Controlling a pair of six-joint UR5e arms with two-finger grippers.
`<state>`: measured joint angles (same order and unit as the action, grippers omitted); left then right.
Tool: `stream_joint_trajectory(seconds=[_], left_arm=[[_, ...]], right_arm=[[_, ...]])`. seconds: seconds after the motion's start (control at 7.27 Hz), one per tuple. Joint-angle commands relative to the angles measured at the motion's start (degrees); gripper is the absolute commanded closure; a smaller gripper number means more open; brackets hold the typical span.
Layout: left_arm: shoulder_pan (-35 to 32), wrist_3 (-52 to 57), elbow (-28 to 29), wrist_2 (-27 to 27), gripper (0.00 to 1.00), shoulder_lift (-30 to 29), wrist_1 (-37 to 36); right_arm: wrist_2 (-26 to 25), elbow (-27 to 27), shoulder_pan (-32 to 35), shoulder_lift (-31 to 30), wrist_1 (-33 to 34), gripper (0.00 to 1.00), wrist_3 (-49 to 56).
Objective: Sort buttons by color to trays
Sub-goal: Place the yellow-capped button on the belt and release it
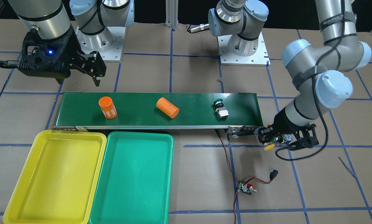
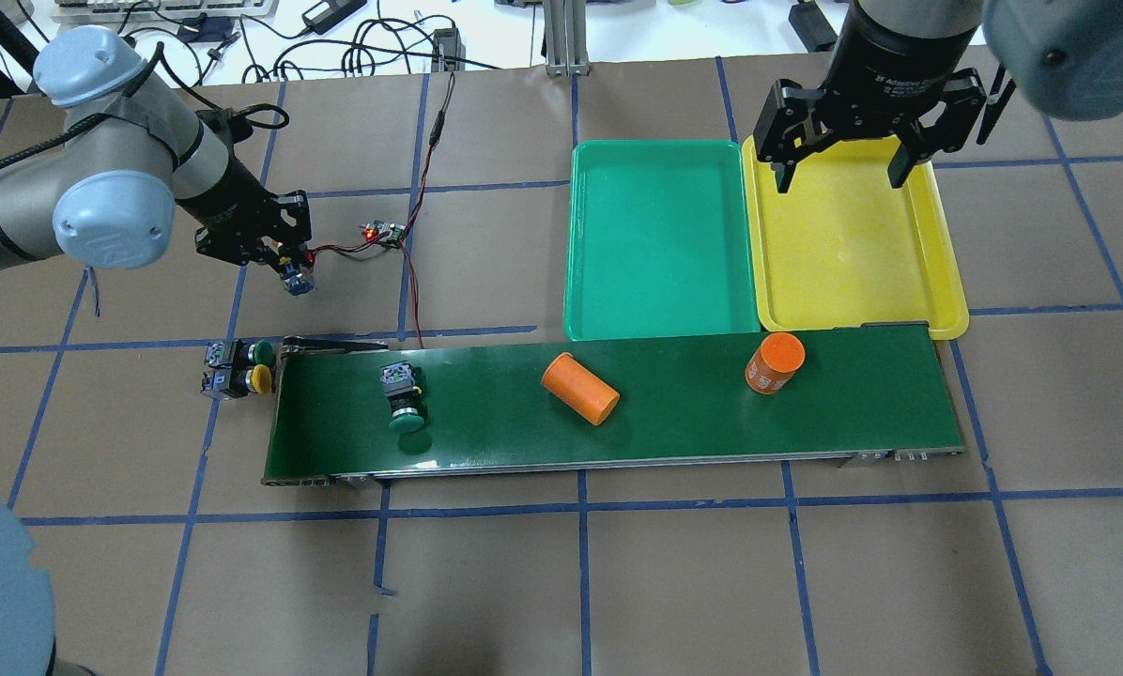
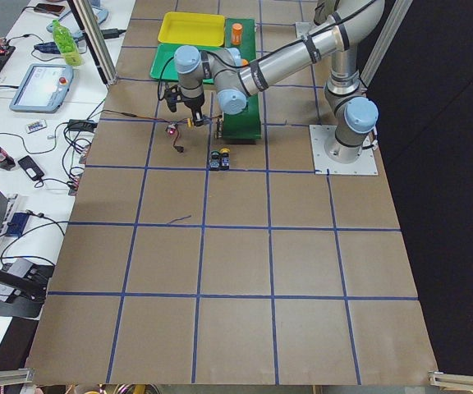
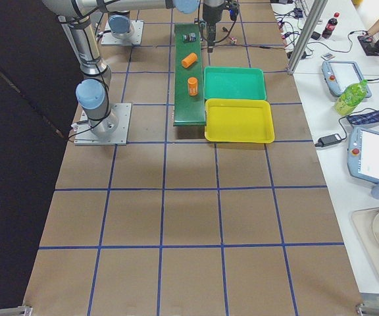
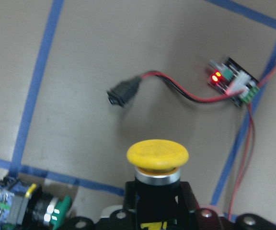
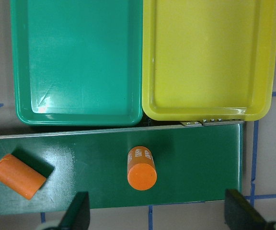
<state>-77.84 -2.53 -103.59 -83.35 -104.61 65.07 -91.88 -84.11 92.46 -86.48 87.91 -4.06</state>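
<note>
Well, my left gripper [image 5: 157,194] clamps the yellow button [image 5: 157,154] by its body; a fast swing toward the far yellow tray [image 1: 55,174] could slip it.

Reaches out low with the left arm [image 2: 101,197], elbow bent and wrist pointing down above the table. Clamps the left gripper [image 2: 283,261] on a yellow button [image 5: 157,155], closed around the button's body, with the cap sticking out past the tips. Holds the right arm [image 2: 899,56] upright, wrist pointing straight down, well above the surface. Spreads the right gripper [image 2: 840,178] wide, with its dark fingers [image 6: 78,213] far apart.
</note>
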Motion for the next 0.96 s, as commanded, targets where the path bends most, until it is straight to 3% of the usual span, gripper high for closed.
stream_joint_trajectory(seconds=[0.0,0.55,0.69,0.83], left_arm=[[-0.4,2.9,-11.1,-0.4,1.00,6.6,0.1],[-0.3,3.6,-14.4,-0.4,1.00,11.4,1.0],[0.1,5.8,-15.6,-0.4,0.37,11.1,0.1],[0.2,6.9,-15.6,-0.4,0.06,10.7,0.0]], right_arm=[[-0.1,0.0,0.0,0.1,-0.1,0.00,0.0],[0.0,-0.2,-0.1,0.3,0.0,0.00,0.0],[0.0,-0.2,-0.3,0.3,0.0,0.00,0.0],[0.0,-0.2,-0.2,0.3,0.0,0.00,0.0]])
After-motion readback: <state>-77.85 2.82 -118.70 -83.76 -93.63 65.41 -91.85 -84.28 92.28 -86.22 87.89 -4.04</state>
